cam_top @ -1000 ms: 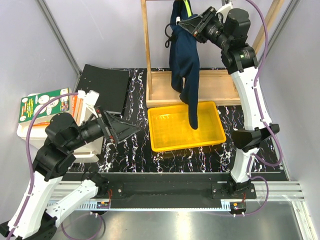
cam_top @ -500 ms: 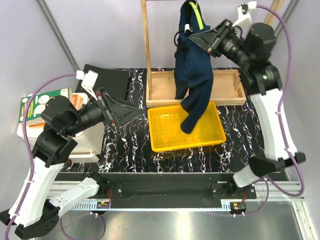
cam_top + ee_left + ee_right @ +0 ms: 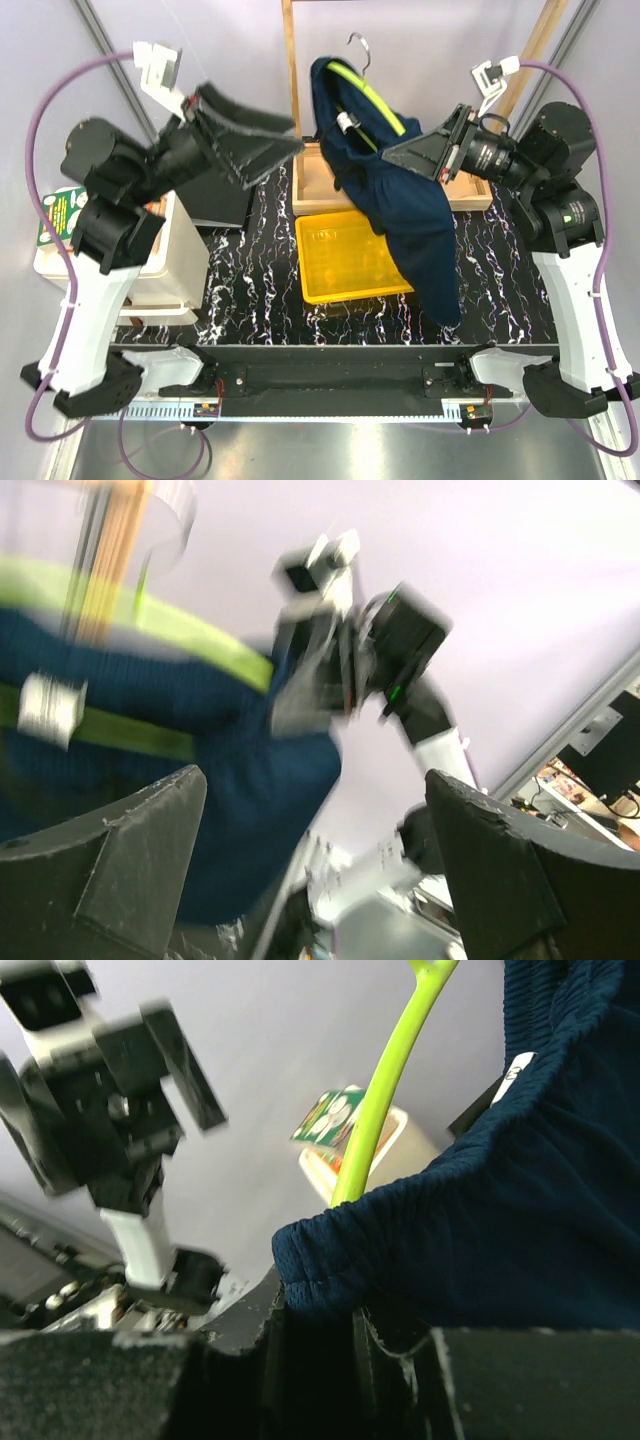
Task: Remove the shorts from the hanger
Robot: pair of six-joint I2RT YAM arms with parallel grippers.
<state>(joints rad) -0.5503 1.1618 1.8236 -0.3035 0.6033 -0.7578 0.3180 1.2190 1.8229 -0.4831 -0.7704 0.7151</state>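
In the top view the shorts (image 3: 405, 200) are draped over the lime-green hanger (image 3: 378, 98) above the middle of the table (image 3: 255, 290), between the two arms. The waistband is bunched at 12 o'clock and one dark leg trails down toward 5 o'clock, past the right rim of the yellow tray (image 3: 335, 285). The hanger's silver hook (image 3: 358, 50) points toward 12 o'clock between the two posts of the wooden rack (image 3: 290, 80); whether it catches on anything cannot be told. The right end effector (image 3: 395, 157) comes in from 3 o'clock and is pinched narrow on the fabric. Its wrist view shows the shorts (image 3: 520, 1210) with their gathered edge clamped in the right end effector (image 3: 350, 1325), and the green hanger (image 3: 385, 1090) rising out of the cloth toward 12 o'clock. The left end effector (image 3: 282, 138) is raised at 10 o'clock of the tray with its jaws spread wide and nothing between them, its tips near the rack post and apart from the shorts. The left wrist view is blurred, but its dark fingers (image 3: 110, 870) stand well apart, with the shorts (image 3: 150, 780) and a strip of the hanger (image 3: 200, 645) beyond them at 10 o'clock. A white box (image 3: 170, 265) sits on the table at 9 o'clock.
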